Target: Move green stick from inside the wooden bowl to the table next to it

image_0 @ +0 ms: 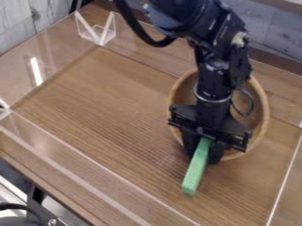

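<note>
One brown wood-grain table (94, 106) fills the view, with clear acrylic walls (30, 132) standing along its edges. At the far left, near the back wall, a small clear acrylic bracket (97, 28) with two upright fins sits on the tabletop, well apart from everything else.

Moving right, the green stick (199, 168) is held in the gripper, out over the table, right of centre. It slants, its near end pointing toward the lower left and its far end running up under the gripper. That lower end is held up above bare wood outside the wooden bowl (257, 110), just beside the bowl's near-left rim. Whether its upper end touches the rim cannot be told, since the gripper covers that spot.

The black robot arm (200, 26) comes in from the top and drops steeply, so that the gripper (210, 139) points straight down over the bowl's near-left edge. Its jaws stand on either side of the stick's upper end. The fingers press on the block.

Farthest right, the round tan bowl sits on the table close to the right-hand wall, its thick rim showing on both sides of the arm. Its inside is largely hidden behind the arm.
</note>
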Controlling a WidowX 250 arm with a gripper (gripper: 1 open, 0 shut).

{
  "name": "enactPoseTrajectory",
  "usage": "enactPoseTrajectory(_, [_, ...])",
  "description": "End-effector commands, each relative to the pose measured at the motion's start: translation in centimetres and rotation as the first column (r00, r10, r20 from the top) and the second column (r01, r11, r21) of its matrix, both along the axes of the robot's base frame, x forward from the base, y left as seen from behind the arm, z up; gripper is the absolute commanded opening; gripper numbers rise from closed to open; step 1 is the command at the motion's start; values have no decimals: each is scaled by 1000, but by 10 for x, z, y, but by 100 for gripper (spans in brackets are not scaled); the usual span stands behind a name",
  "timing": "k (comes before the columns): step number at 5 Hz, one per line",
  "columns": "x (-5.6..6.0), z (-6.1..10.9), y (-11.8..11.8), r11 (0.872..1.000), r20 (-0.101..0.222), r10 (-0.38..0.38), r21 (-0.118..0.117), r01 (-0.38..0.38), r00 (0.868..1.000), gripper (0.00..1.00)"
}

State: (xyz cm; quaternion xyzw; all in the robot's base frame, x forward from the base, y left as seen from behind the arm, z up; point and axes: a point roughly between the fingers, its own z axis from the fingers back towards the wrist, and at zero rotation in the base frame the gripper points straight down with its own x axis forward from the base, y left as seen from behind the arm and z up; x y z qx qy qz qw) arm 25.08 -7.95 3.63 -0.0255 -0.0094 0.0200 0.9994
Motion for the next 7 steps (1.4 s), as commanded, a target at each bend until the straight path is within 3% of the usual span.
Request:
enactPoseTrajectory(1, [5,7,0,1000,30,19,-17,-18,999,100])
enactPoseTrajectory(4, [0,-2,2,1000,17,15,-1,-15,1000,100])
enactPoseTrajectory(7, [3,-8,6,999,6,34,6,-34,999,100])
